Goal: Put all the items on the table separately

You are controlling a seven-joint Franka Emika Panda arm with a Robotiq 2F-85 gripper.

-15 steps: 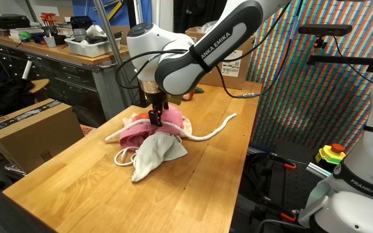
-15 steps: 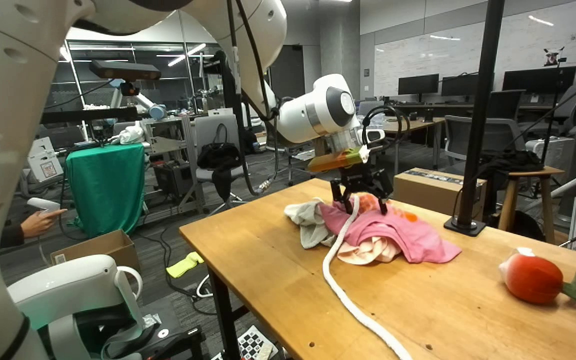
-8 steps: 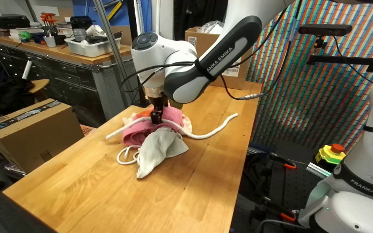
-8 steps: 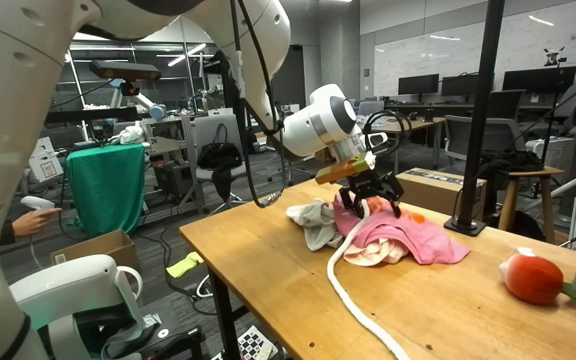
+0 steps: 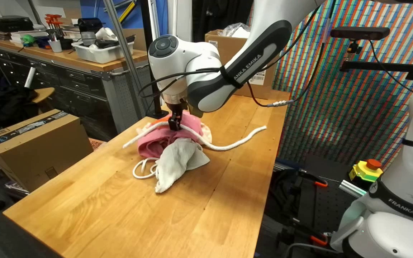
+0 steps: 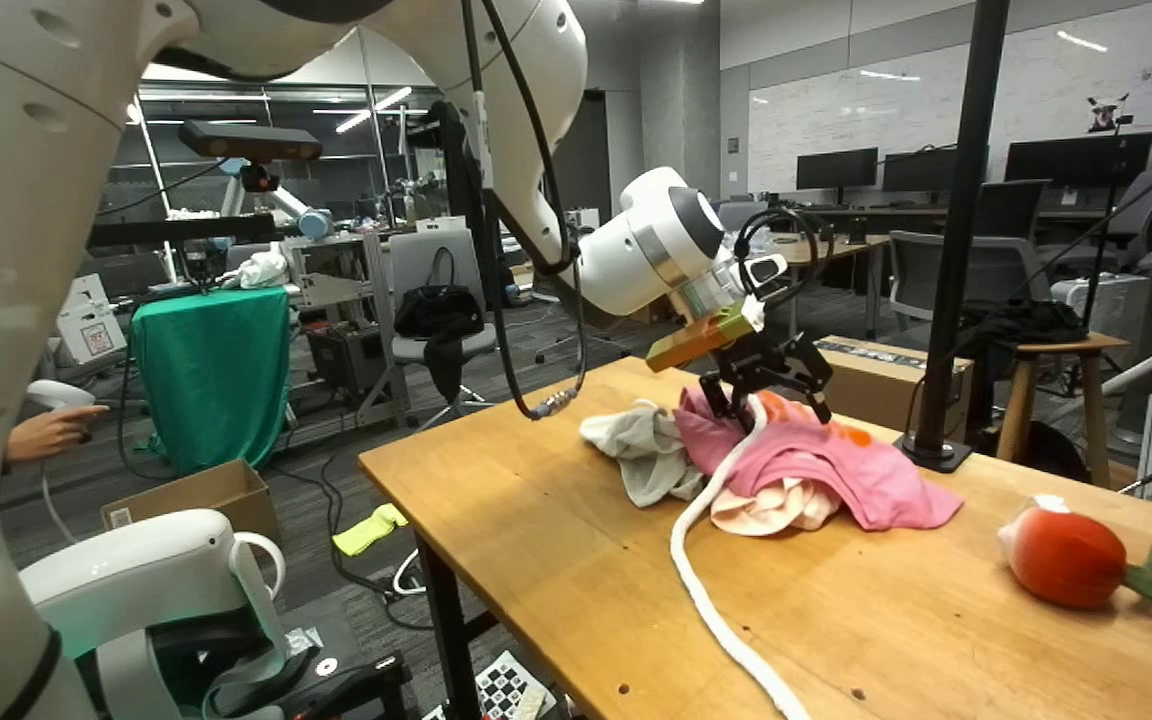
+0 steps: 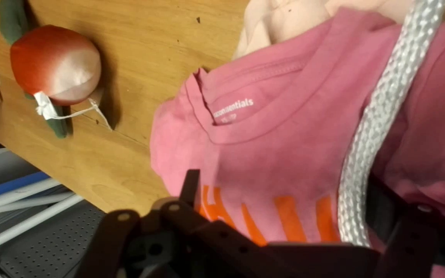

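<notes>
Behind, cardboard box [image 5: 229, 50] holds crumpled plastic [image 5: 231, 29]; tool [image 6: 781, 416] gapes around rope [image 7: 377, 116].

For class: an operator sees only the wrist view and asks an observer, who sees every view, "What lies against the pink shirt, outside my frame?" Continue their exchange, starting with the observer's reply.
Observer: A grey cloth; both exterior views show it against the shirt.
Operator: My view shows neither end of the rope. Where are they?
Observer: An exterior view shows both, reaching past opposite sides of the shirt.
Operator: Is anything beside the grey cloth?
Observer: Yes, a thin white cord, lying in loops there.
</notes>
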